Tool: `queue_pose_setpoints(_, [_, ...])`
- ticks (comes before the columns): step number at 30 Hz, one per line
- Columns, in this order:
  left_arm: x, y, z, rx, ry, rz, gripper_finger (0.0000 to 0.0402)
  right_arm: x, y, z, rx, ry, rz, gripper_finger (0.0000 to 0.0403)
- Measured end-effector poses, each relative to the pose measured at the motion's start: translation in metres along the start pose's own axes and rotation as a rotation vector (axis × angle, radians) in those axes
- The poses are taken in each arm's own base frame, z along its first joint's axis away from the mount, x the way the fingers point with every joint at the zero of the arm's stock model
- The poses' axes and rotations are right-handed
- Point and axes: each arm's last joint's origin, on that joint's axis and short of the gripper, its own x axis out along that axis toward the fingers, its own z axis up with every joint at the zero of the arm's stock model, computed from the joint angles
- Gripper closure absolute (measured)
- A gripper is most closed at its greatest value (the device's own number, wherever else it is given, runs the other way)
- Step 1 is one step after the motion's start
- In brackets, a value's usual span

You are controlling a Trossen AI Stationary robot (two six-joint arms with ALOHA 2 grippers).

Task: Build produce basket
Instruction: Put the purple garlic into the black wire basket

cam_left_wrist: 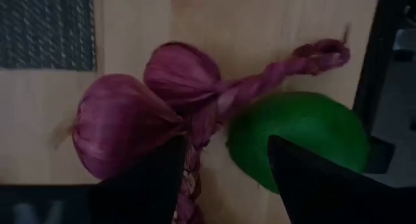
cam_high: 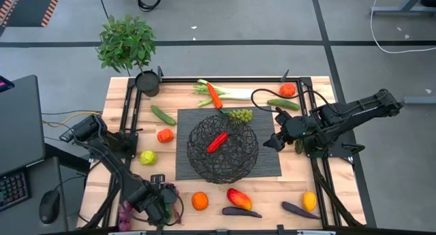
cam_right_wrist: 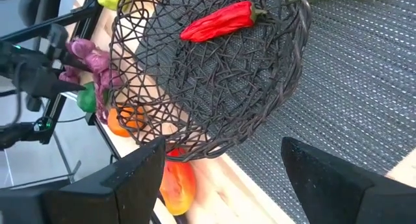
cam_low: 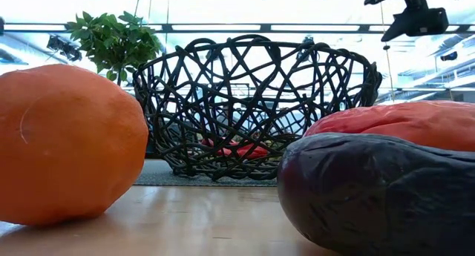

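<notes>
- Purple braided onions [cam_left_wrist: 149, 107] lie just ahead of the left gripper [cam_left_wrist: 224, 178], between its spread, empty fingers, with a green round fruit [cam_left_wrist: 296, 136] beside them at the table's near left corner.
- Woven of thin black wire, the basket [cam_high: 223, 148] sits mid-table on a dark mat [cam_high: 266, 160], holding one red pepper [cam_high: 217, 142].
- Right gripper [cam_high: 277, 141] hovers just beside the basket's right rim, jaws wide and empty.
- Green grapes [cam_high: 240, 114] touch the basket's far rim; an orange [cam_high: 199, 201] and eggplant [cam_high: 240, 212] lie near the front edge.
</notes>
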Motion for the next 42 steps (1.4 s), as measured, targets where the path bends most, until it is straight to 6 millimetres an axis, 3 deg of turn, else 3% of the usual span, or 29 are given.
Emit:
queue_pose_setpoints(17, [0.022, 0.019, -0.012, -0.034, 0.056, 0.071, 0.021, 0.0, 0.0, 0.0, 0.007, 0.0, 0.001, 0.0091])
queue_pose_setpoints(25, [0.025, 0.023, -0.014, -0.006, 0.064, 0.094, 0.0273, 0.0, 0.0, 0.0, 0.007, 0.0, 0.001, 0.0091])
queue_pose_setpoints(34, [0.022, 0.03, -0.008, -0.053, 0.098, 0.077, 0.039, 0.0, 0.0, 0.0, 0.006, 0.0, 0.0, 0.0091])
queue_pose_setpoints(42, [0.007, 0.038, -0.003, -0.072, 0.171, -0.018, 0.0397, 0.0, 0.0, 0.0, 0.005, 0.0, 0.001, 0.0091])
